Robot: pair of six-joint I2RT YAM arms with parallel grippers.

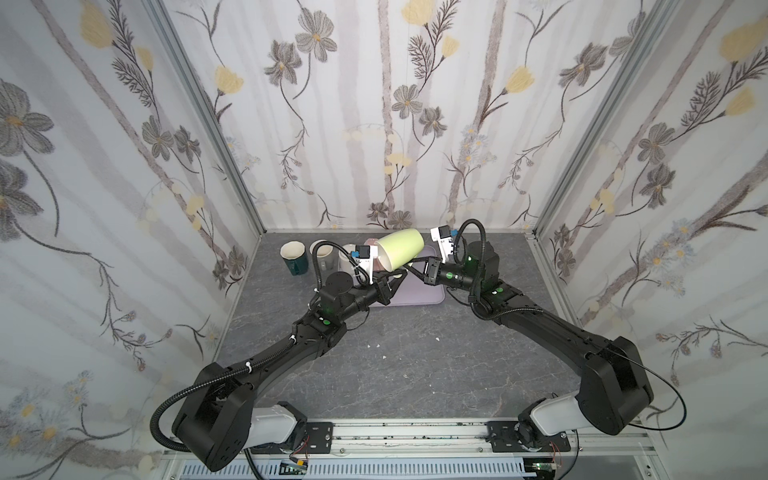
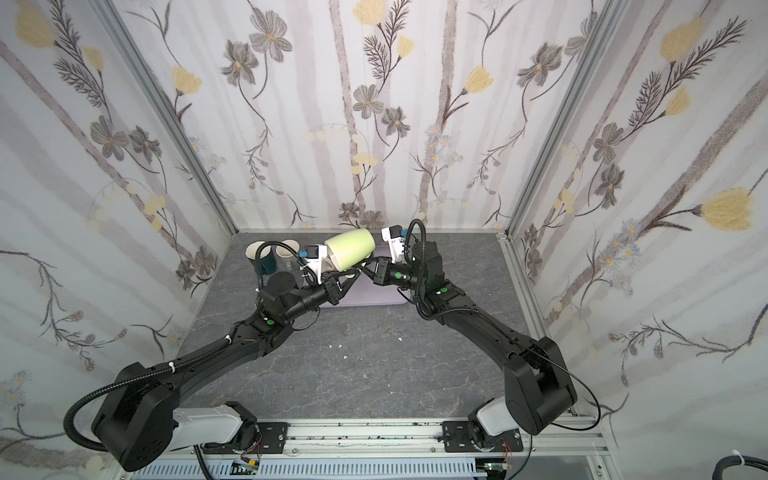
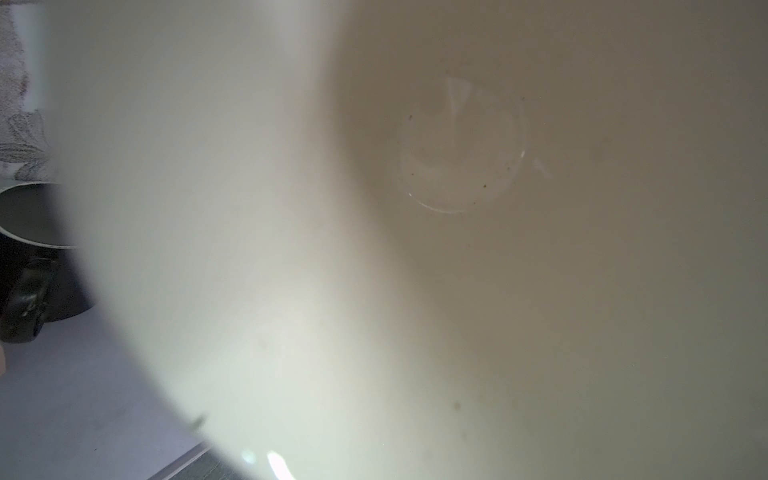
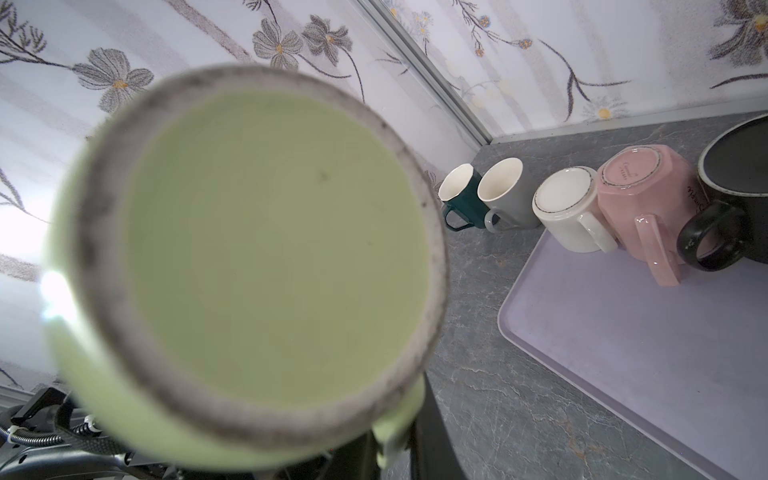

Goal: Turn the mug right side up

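At the far edge of a lavender plastic tray [image 4: 644, 332] sit a base-up white mug [image 4: 569, 212], a pink faceted mug [image 4: 636, 195] and a black mug [image 4: 739, 183]. Left of them, a dark green mug [image 4: 457, 203] and a grey mug [image 4: 505, 195] stand upright.

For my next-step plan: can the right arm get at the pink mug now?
Probably not yet: its fingers are shut on the lifted green mug; otherwise the pink mug looks unobstructed.
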